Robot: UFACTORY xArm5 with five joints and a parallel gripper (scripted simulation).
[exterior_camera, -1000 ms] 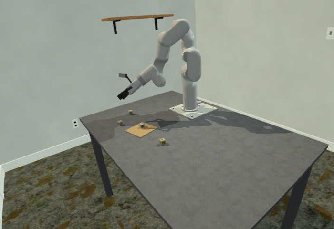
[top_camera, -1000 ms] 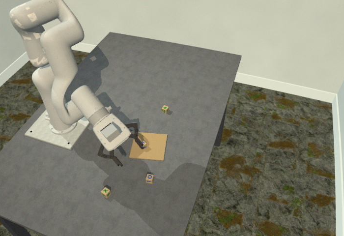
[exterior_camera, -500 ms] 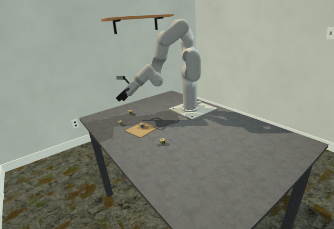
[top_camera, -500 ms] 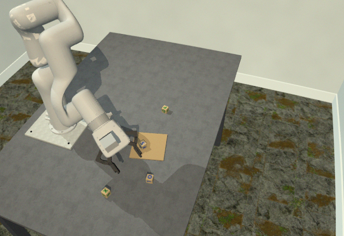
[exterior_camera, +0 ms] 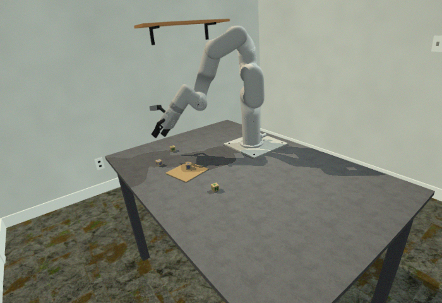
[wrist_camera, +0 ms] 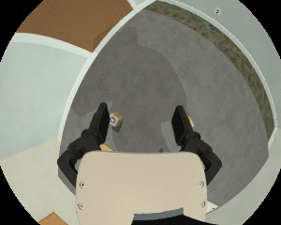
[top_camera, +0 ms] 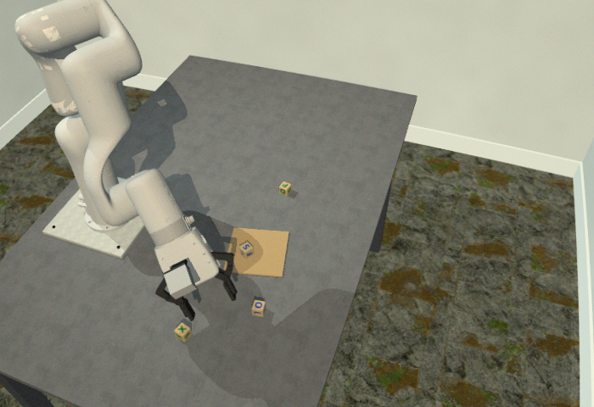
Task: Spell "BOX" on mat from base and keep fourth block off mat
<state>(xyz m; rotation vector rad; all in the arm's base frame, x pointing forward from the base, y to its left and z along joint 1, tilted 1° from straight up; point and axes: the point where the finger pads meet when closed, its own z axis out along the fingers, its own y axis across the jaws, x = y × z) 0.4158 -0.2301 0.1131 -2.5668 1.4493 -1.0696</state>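
Note:
A tan mat (top_camera: 271, 261) (exterior_camera: 181, 175) lies on the grey table (top_camera: 283, 119). A block with a blue letter that I cannot read (top_camera: 246, 248) (exterior_camera: 188, 165) sits on the mat's near-base part. The blue O block (top_camera: 258, 307) (exterior_camera: 158, 161) (wrist_camera: 117, 120) lies off the mat towards the table's edge. The green X block (top_camera: 182, 331) (exterior_camera: 172, 147) lies further along that edge; in the wrist view (wrist_camera: 189, 122) it is half hidden behind a finger. A block with a green letter (top_camera: 284, 187) (exterior_camera: 215, 187) lies off the mat on the other side. My gripper (top_camera: 211, 304) (exterior_camera: 160, 131) (wrist_camera: 141, 112) is open and empty, high above the table between the O and X blocks.
The arm's base plate (top_camera: 67, 230) (exterior_camera: 255, 146) is bolted to the table. The table's edge runs several block widths behind the O and X blocks. A wall shelf (exterior_camera: 182, 23) hangs about level with the top of the arm.

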